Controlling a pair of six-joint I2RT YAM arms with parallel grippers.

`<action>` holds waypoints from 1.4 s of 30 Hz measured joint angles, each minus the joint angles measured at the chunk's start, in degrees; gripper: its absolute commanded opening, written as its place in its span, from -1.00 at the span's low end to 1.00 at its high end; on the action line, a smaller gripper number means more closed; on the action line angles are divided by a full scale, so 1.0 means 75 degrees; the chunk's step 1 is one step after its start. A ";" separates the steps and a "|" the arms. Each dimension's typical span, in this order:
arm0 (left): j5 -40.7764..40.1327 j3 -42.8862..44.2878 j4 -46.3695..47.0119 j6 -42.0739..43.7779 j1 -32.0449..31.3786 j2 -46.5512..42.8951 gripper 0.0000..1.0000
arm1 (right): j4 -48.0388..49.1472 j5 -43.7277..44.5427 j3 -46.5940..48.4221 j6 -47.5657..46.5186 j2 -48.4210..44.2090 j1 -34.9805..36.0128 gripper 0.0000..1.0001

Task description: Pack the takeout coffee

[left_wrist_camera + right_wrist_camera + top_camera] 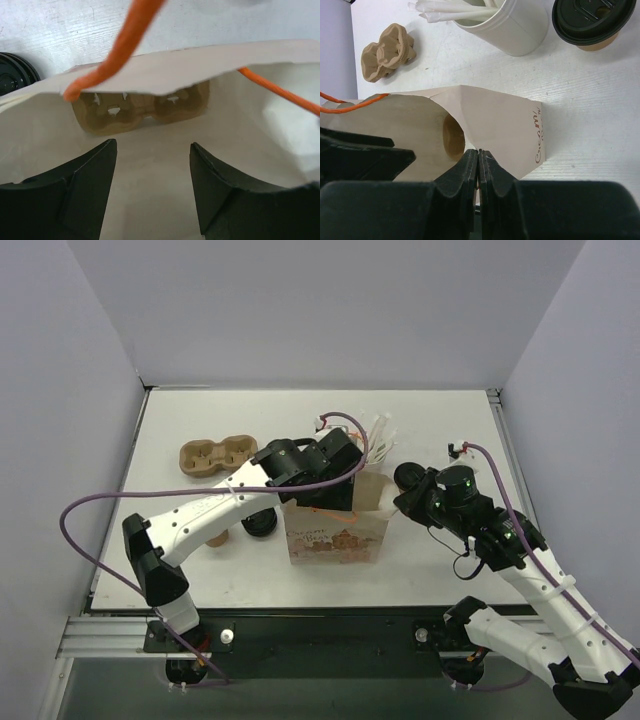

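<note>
As seen from above, shows a white table [200,410] with a cream paper bag [335,538], printed with a small picture, standing upright at its middle, mouth open upward. Puts the left gripper [152,145] down in that mouth, its two black fingers [85,190] released and spread wide, gripping nothing, with the bag's pale inner wall all around. Shows, past those fingers, a brown moulded-pulp cup carrier [140,107] down inside the bag, and an orange cord handle [125,35] crossing in front of the rim. Puts the right gripper [478,152] at the bag's right-hand rim, jaws clenched flat together on the paper edge. Places the takeout coffee [587,20], a small brown kraft-paper cup under a round black plastic lid, outside the bag: upright on the table beyond the bag's far right corner, near a white cylindrical tub of paper-wrapped straws [512,30] but not touching it. Sets a stack of brown pulp carriers [218,455] well off to the left, toward the far side of the table, and loose black lids [260,524] on the table just beside the bag's left wall, partly under the left arm.
</note>
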 measured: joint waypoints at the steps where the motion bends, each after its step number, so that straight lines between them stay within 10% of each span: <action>1: 0.0073 0.0015 0.0003 0.0058 0.0000 -0.0122 0.38 | 0.0000 0.0000 0.0000 -0.0003 0.0003 0.0009 -0.87; 10: 0.0737 0.0326 -0.0210 0.0612 0.0082 -0.1064 0.36 | 0.0015 0.0038 0.0003 -0.0058 0.0128 0.0017 -0.86; 22: 0.0099 0.1061 -0.1110 0.1714 0.1457 -0.1609 0.18 | -0.0111 0.0026 0.0495 -0.0294 0.0358 0.0093 -0.19; 42: 0.1475 -0.1326 0.0309 0.2728 0.2716 -0.2320 0.14 | -0.0242 0.0105 0.1533 -0.0912 0.0793 0.0157 -0.16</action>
